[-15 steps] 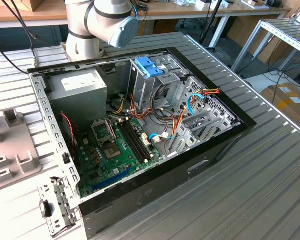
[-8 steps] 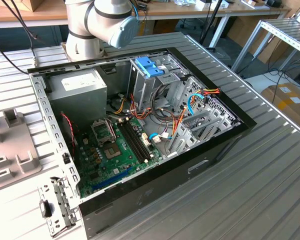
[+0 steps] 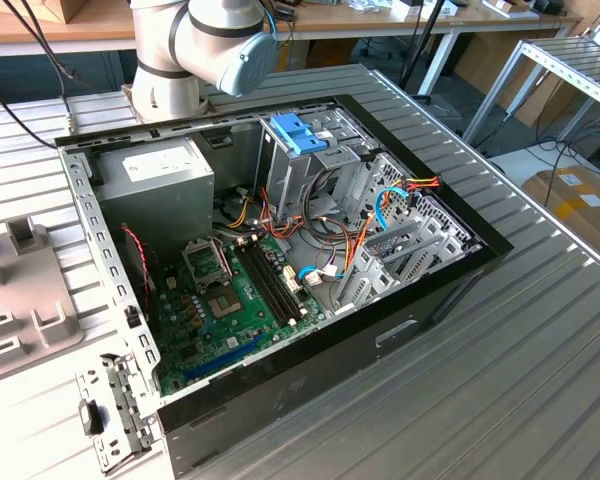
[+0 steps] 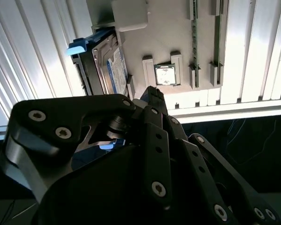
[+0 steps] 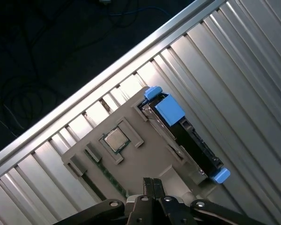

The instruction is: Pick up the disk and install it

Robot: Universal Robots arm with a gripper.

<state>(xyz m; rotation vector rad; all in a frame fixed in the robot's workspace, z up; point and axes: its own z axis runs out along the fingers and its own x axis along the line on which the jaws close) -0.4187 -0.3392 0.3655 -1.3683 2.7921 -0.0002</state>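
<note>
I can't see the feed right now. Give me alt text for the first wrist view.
The disk, dark in a blue carrier, stands on edge in a slot of a grey holder on the ribbed metal table. The hand, shut and empty, hovers over the holder near the disk. A processor chip sits in a recess of the holder.

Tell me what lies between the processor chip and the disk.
In the first wrist view, only the bare grey holder, with its raised ribs, lies between the processor chip and the disk.
</note>
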